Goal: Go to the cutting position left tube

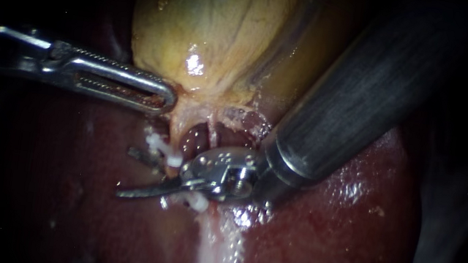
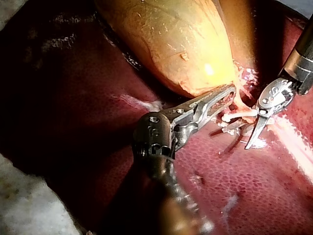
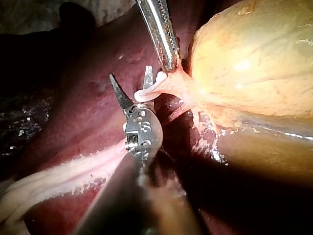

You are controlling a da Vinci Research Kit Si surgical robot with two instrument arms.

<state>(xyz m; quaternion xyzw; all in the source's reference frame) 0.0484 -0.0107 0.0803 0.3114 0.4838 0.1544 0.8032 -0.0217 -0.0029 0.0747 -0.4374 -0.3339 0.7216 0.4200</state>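
Glossy yellow gallbladder (image 1: 219,24) is pinched at its tapered neck by the ribbed jaws of the left instrument (image 1: 168,98); the pale left tube (image 1: 174,132), bearing white clips (image 1: 160,146), is straddled by the spread curved blades of the right instrument (image 3: 130,73), slick liver (image 1: 323,238) seen bare beyond their tips

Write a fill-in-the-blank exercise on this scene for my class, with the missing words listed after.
The left instrument grips the neck of the yellow ____.
The right instrument holds its blades ____ near a white clip.
The dark red organ beneath both is the ____.
Missing words: gallbladder; open; liver.
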